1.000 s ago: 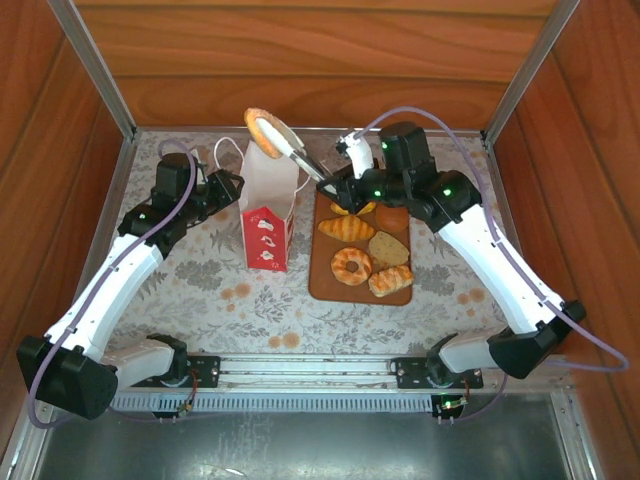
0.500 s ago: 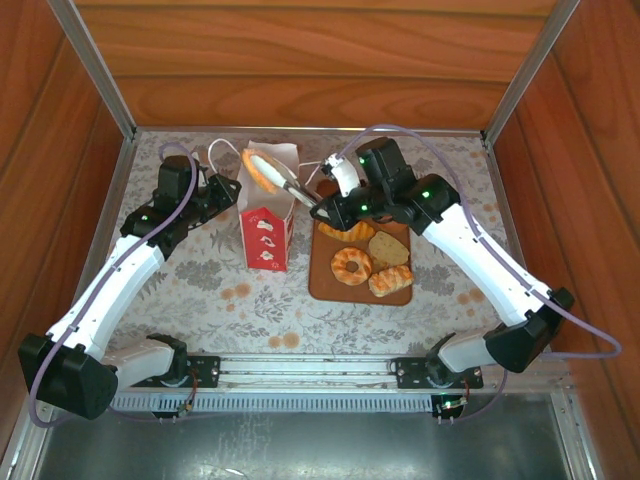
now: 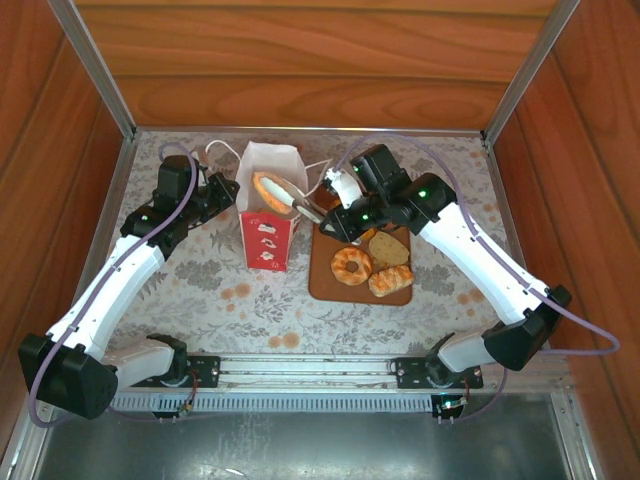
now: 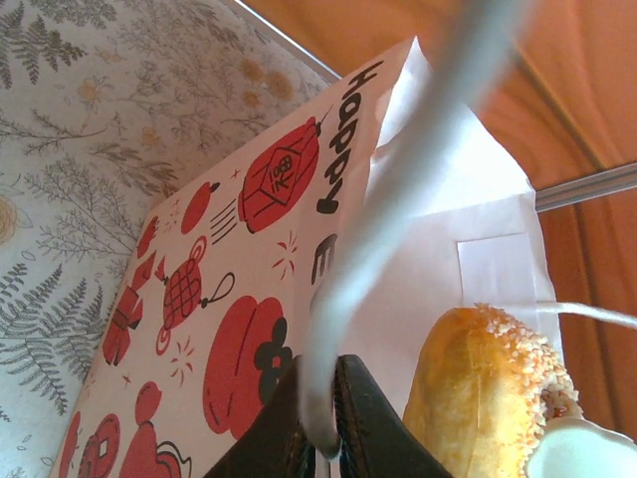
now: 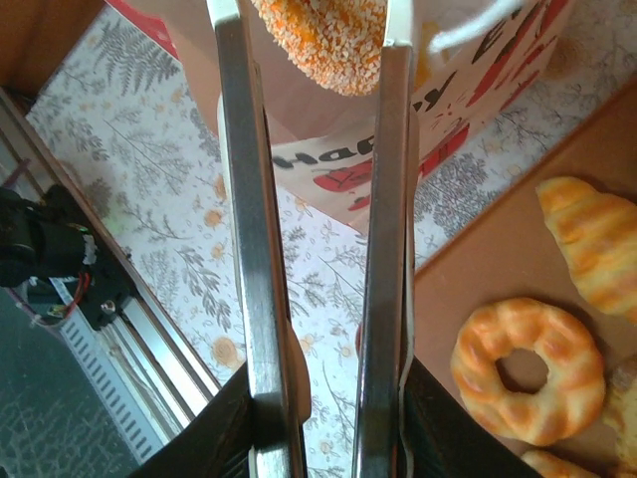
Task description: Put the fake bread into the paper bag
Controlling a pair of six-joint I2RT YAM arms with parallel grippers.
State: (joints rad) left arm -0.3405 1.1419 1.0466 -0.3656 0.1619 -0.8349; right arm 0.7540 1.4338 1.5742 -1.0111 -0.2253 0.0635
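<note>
- The sesame-crusted bun [image 3: 270, 188] hangs at the open mouth of the paper bag [image 3: 267, 240], pinched at the tip of the metal tongs [image 3: 298, 203]. Whether it sits below the rim cannot be told.
- The right gripper [image 3: 335, 208] is squeezed onto the tongs' handles, and the two blades close on opposite sides of the bun.
- The tongs' long axis runs from that gripper leftward and slightly away, across the bag's right edge. The bun therefore lies out beyond the gripper, with the bag's cavity beneath it.
- The left gripper [image 4: 320, 423] is pressed together on the bag's pale cord handle [image 4: 398, 199], on the bag's left side, likely steadying the mouth.
- The right arm is the one placed to release, and the drop looks short and straight down.
- The other pastries [image 3: 352, 265] lie on the brown board [image 3: 325, 285] just beside the bag.
</note>
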